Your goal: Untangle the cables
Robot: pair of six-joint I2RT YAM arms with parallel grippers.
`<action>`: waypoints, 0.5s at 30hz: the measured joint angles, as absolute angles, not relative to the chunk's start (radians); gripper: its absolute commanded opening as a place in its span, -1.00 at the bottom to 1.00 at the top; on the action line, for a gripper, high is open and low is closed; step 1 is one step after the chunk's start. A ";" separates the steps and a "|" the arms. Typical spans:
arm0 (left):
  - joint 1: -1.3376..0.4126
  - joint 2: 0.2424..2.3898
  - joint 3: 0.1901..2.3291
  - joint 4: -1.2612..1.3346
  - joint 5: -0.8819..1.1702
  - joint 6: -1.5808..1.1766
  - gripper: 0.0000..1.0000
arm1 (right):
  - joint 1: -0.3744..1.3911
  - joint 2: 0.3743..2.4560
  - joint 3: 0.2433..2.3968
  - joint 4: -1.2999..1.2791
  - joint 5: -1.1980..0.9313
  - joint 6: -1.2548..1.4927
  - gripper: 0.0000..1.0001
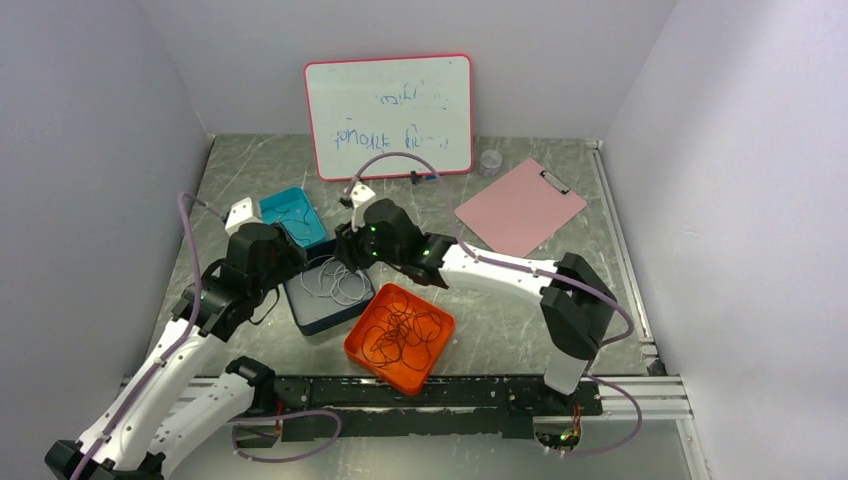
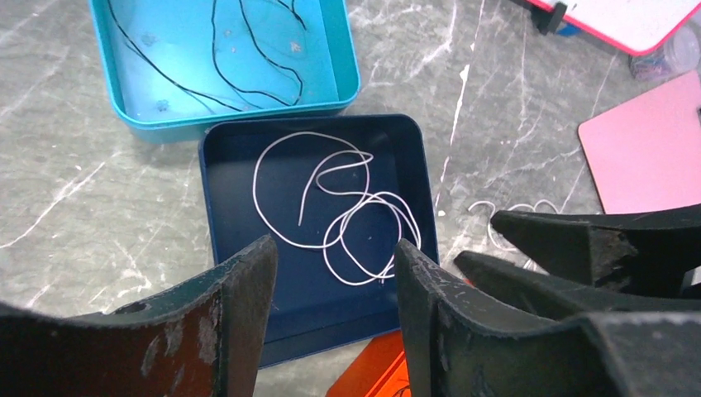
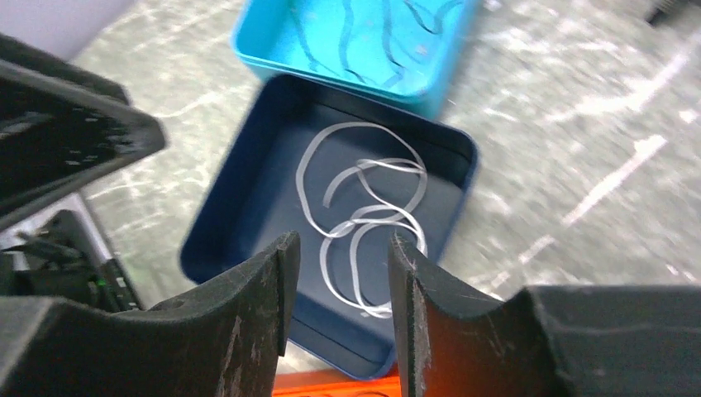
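Hidden: in your top view both wrists cover part of the navy tray (image 2: 240,273). Your right wrist view is blurred. Both wrist views cut off the orange tray (image 1: 352,350).
Arms: both reach inward and meet above the navy tray, tilted well away from straight down.
Your left gripper (image 2: 335,248): partway apart, empty.
Your right gripper (image 3: 340,241): partway apart, empty.
One white cable (image 2: 355,208): looped inside the navy tray.
Several black cables (image 2: 248,89): in the teal tray (image 2: 149,50), with more in the orange tray.

Whiteboard (image 1: 388,115) writing illegible; teal tray (image 3: 347,83) blurred, cropped.
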State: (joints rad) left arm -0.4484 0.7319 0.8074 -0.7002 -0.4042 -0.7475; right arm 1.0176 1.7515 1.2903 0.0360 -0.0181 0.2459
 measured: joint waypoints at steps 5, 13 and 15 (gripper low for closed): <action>-0.448 0.789 0.795 -0.666 -0.348 -0.725 0.15 | 0.948 1.674 1.180 -0.009 0.064 0.272 -0.07; -0.448 0.868 0.790 -0.624 -0.278 -0.693 0.13 | 0.680 1.466 0.970 -0.099 0.202 0.390 -0.08; -0.448 0.879 0.790 -0.612 -0.265 -0.687 0.13 | 0.632 1.437 0.944 -0.133 0.240 0.407 -0.08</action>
State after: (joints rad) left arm -0.4484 0.8795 0.7898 -0.6117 -0.2649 -0.6868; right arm 0.6319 1.4372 0.9440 -0.1329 0.2401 0.4072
